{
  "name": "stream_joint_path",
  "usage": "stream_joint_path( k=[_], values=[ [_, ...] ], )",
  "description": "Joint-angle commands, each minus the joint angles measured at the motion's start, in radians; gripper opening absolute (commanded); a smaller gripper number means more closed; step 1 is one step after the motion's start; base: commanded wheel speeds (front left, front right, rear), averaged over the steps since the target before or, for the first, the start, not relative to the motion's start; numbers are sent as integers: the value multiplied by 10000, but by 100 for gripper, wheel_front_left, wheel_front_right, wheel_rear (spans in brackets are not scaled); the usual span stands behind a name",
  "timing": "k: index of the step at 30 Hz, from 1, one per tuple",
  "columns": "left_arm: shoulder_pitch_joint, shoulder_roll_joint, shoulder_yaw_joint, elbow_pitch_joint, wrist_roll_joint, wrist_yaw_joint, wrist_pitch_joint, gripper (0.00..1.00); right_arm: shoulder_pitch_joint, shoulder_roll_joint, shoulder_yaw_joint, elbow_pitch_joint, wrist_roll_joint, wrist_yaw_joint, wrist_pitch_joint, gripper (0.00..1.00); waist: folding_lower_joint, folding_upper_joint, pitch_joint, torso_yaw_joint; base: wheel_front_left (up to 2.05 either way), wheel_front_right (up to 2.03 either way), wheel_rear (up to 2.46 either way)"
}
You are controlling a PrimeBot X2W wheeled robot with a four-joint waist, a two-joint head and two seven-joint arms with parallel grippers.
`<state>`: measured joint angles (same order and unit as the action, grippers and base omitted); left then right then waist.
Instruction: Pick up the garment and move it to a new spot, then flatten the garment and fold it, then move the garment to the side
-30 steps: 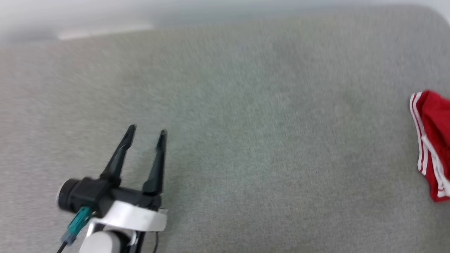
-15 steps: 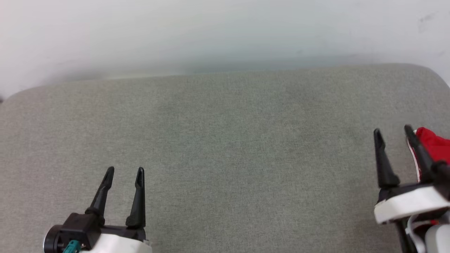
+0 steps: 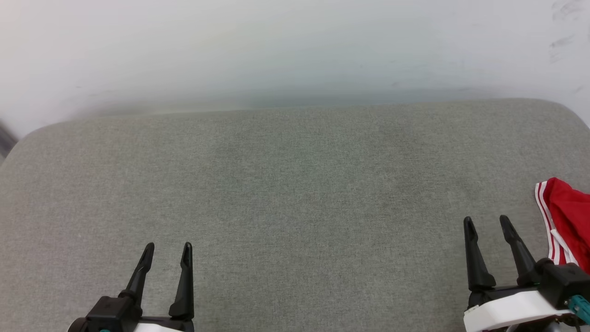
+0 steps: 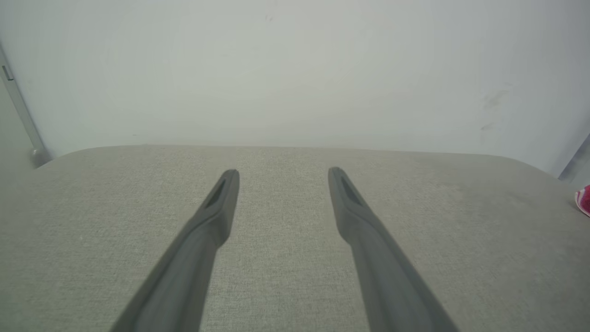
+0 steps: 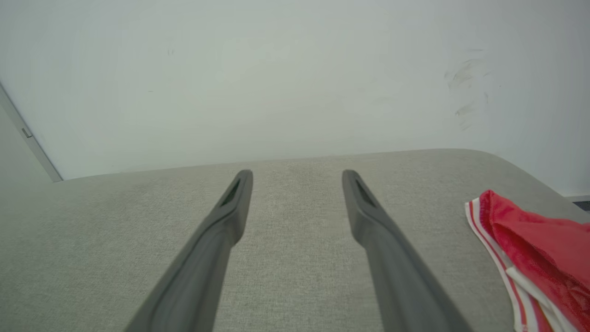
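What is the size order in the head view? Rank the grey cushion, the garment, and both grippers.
1. Grey cushion, by far the largest.
2. Right gripper, left gripper and garment: their visible parts look close, and the picture's edges cut all three, so no ranking among them.

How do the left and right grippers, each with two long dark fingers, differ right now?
The right gripper sits next to the red jersey garment with red-and-white striped trim, fingers clear of it. The left gripper is far across the grey fabric cushion from it. In the head view the right gripper reaches further up the picture, and more of its white wrist shows. Shared: both are open and empty, pointing toward the pale wall.
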<state>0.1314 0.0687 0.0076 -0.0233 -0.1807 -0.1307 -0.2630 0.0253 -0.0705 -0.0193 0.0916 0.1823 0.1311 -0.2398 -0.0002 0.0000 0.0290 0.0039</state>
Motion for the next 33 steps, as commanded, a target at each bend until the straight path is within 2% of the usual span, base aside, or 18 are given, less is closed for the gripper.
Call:
stream_joint_path(
  k=[1, 18, 19, 22, 33],
  values=[
    [54, -22, 28, 45, 20, 15, -20, 100, 45, 66, 29, 18, -47, -8, -48, 100, 2, 0, 12, -5, 0, 0, 0],
    [74, -135, 180, 60, -71, 14, -20, 100, -122, 173, 146, 144, -90, -8, -176, 100, 2, 0, -91, -49, 0, 0, 0],
    [31, -127, 170, 76, -72, 0, -2, 0, -40, 125, 131, 128, -58, 0, -148, 0, 2, 0, -94, -49, 0, 0, 0],
    [88, -150, 146, 314, -107, 0, 7, 0, 48, 125, 139, 363, -23, 0, -133, 0, 2, 0, -95, -51, 0, 0, 0],
    [-267, -37, 134, 613, -2375, 24, 445, 0, -162, 71, 63, 513, 2206, -1, 347, 0, 2, 0, -109, -50, 0, 0, 0]
  ],
)
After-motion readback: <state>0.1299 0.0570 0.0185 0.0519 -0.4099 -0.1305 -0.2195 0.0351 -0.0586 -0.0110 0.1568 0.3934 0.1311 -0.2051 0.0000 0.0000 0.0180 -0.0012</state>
